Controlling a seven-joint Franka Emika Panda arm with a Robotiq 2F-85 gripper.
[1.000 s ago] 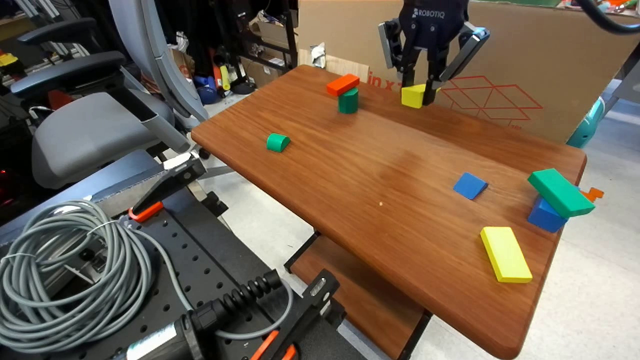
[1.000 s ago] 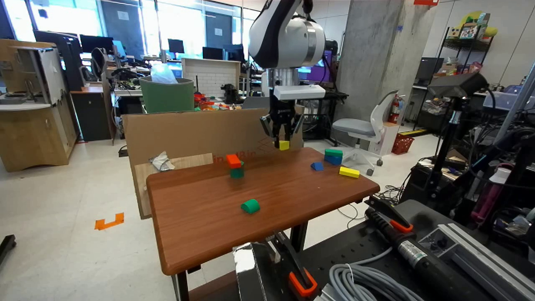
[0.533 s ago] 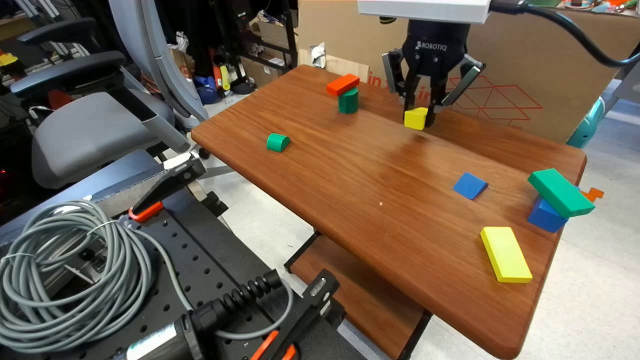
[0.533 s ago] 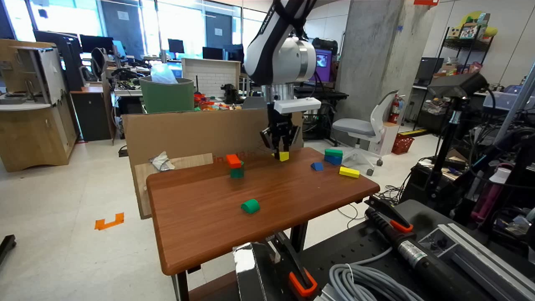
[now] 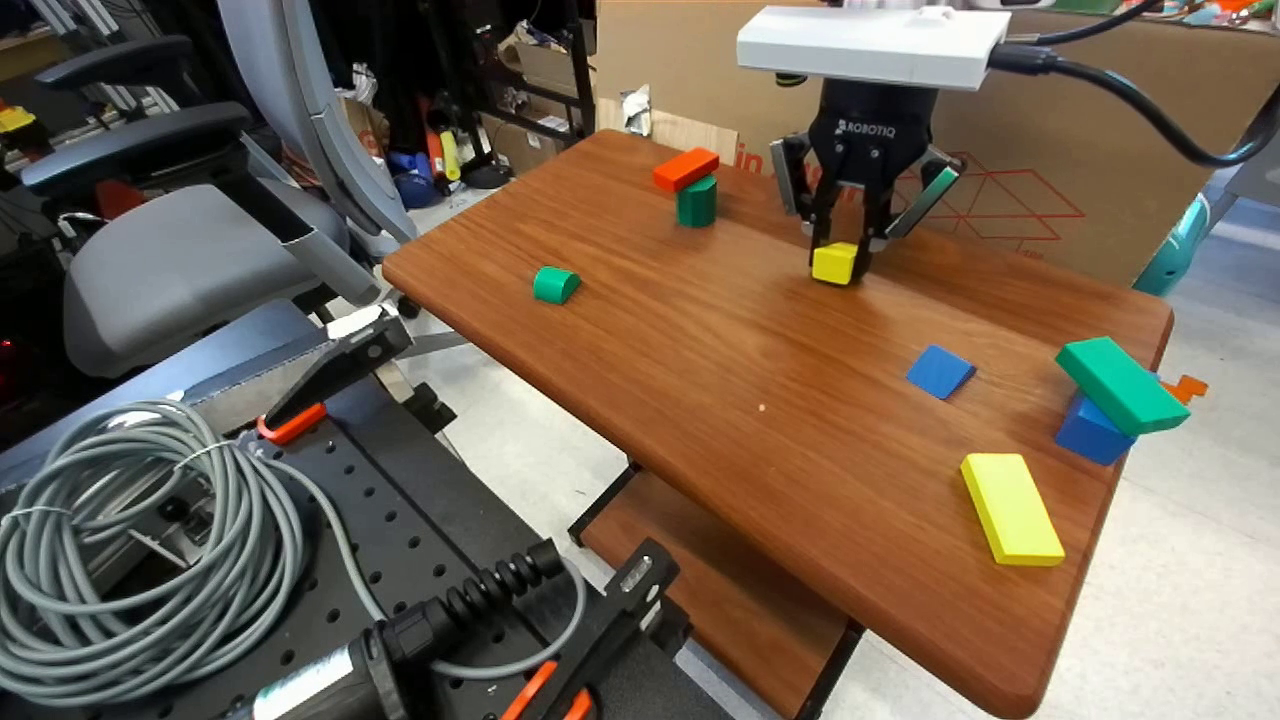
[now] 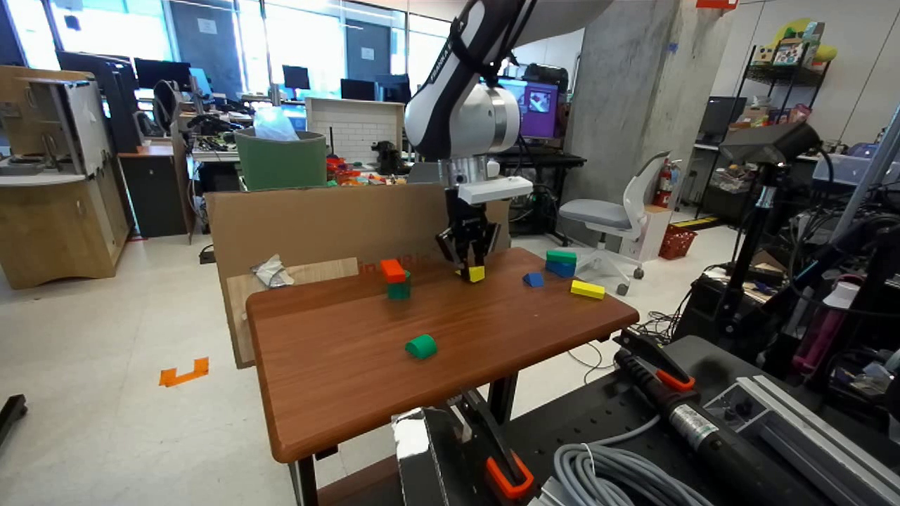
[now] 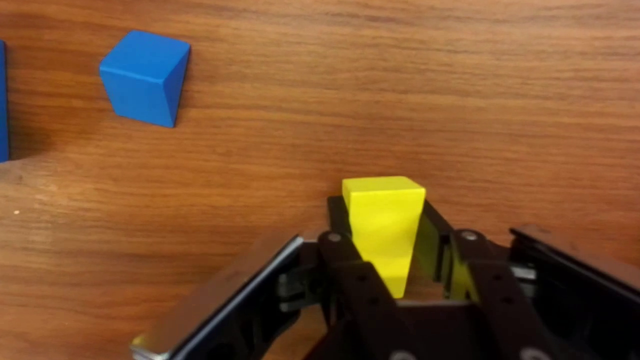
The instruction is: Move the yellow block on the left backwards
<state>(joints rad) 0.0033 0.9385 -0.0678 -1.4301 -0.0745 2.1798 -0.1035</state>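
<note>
The small yellow wedge-like block [image 5: 833,264] is between the fingers of my gripper [image 5: 840,256], low over the far part of the wooden table. It also shows in an exterior view [image 6: 477,275], near the table's back edge. In the wrist view the yellow block [image 7: 385,220] stands wide end out between the fingertips of the gripper [image 7: 384,212]. The left finger lies against it, and the right finger meets it at its wide end. I cannot tell whether its underside touches the table.
A blue wedge [image 5: 940,372], a larger flat yellow block [image 5: 1012,510] and a green block [image 5: 1122,384] on a blue block [image 5: 1093,430] lie to one side. An orange block [image 5: 686,170] sits on a green block [image 5: 697,203]. A green half-round block [image 5: 555,285] lies nearer the front.
My gripper has come down with the yellow block in it, from well above the table's back edge to close to the tabletop. The other blocks have not moved.
</note>
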